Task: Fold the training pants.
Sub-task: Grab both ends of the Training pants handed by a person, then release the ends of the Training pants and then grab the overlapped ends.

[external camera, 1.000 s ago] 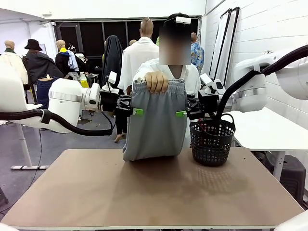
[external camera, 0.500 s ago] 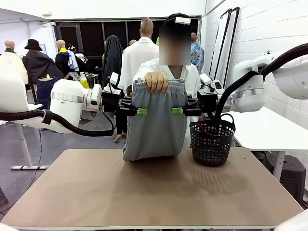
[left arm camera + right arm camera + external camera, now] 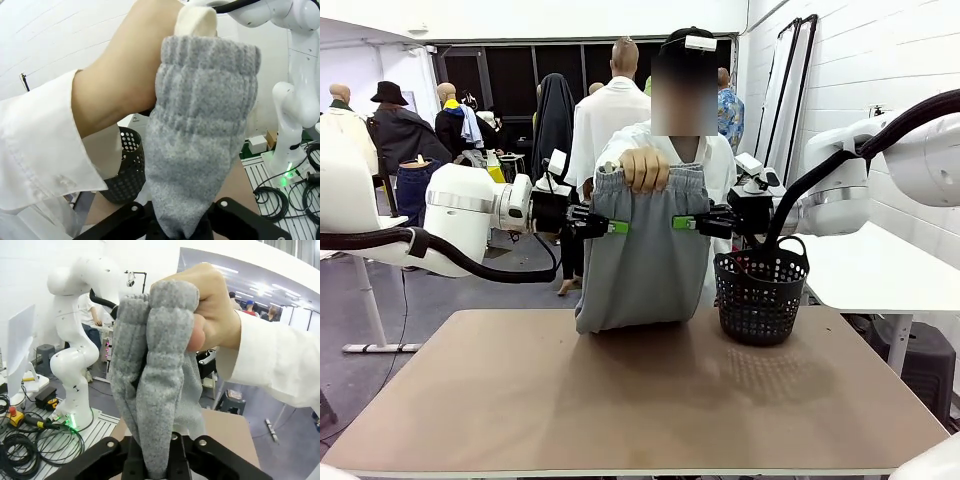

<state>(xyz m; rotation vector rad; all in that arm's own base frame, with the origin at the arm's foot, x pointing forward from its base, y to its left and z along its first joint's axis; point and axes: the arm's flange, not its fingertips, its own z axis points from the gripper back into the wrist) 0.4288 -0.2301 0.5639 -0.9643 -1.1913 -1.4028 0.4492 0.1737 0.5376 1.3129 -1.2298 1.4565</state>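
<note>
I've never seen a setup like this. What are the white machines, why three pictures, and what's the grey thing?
The white machines are the robot's left arm and right arm, each ending in two-fingered jaws. The wide picture comes from a fixed camera between them, facing a person across the table. The other two come from cameras on each wrist, looking along the jaws. The grey thing is the training pants: the person's hand holds the waistband up, and both jaws are shut on their side edges. A black basket stands beside them.
</note>
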